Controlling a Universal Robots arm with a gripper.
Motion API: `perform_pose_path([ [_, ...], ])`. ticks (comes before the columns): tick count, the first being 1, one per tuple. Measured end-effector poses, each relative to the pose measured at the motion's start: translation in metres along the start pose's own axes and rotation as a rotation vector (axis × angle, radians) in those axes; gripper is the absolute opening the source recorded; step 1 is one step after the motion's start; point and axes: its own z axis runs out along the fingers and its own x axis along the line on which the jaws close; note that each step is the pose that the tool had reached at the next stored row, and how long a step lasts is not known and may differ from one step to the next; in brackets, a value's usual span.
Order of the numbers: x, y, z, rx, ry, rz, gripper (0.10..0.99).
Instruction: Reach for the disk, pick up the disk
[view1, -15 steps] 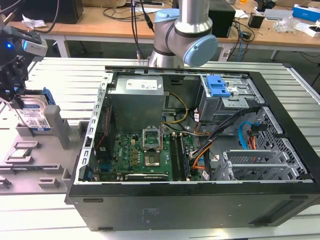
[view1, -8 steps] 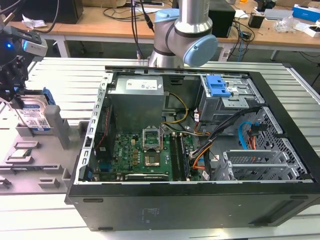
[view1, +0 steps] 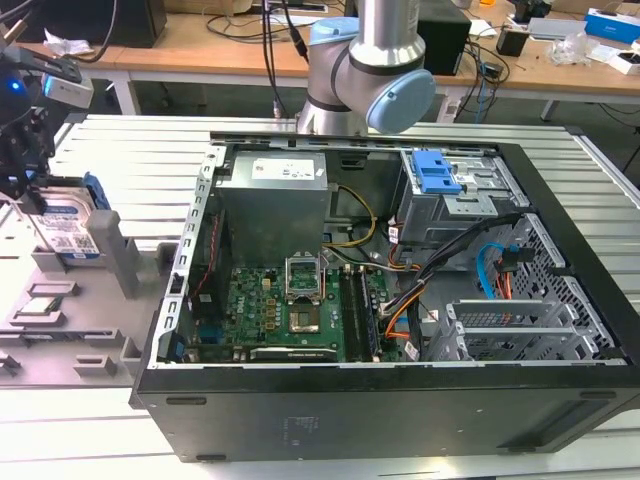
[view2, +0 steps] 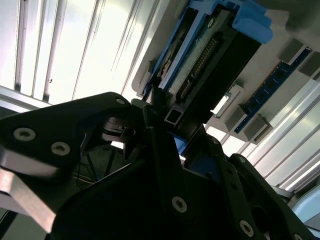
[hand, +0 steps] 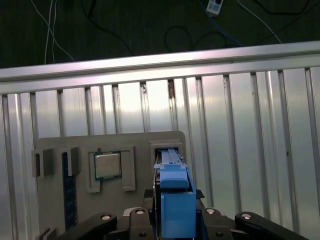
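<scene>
Contact looks near at the exterior view's left edge: your end effector (view1: 28, 185) sits low against the disk (view1: 72, 232), which stands upright on its edge in a slot of a grey fixture plate (view1: 60, 320). You can see the disk's white-and-blue label facing the camera and a blue side rail (view1: 97, 192) along its far edge. The disk is seated in its slot, not lifted.

In the first wrist view you look straight along the disk's blue rail, which runs up the middle between the black halves of the end effector. In the second wrist view the black tool body is right against the disk's connector end (view2: 202, 60). You cannot tell from any view whether the end effector is clamped on the disk or merely straddles it.

On the same plate, in the first wrist view, a processor chip (hand: 107, 166) lies flat in its pocket beside the disk's slot, with a dark memory module (hand: 67, 192) beyond it.

The plate rests on a ribbed metal counter (view1: 130, 150). An open computer case (view1: 400, 420) lies beside it, towards the exterior view's right, motherboard (view1: 290, 310) exposed.
</scene>
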Motion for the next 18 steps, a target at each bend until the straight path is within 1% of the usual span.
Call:
perform_pose_path([
  [3,0.0001,0.0001,-0.0046,0.0,0.0,0.0,0.373],
  [8,0.0002,0.0006,-0.0172,0.0,0.0,0.0,0.373],
  [12,0.0004,0.0011,-0.0296,0.0,0.0001,0.0,0.373],
  [14,0.0005,0.0015,-0.0405,0.0,0.0,0.0,0.373],
  [16,0.0006,0.0016,-0.0448,0.0,0.0,0.0,0.373],
  [18,0.0007,0.0019,-0.051,0.0,0.0,0.0,0.373],
])
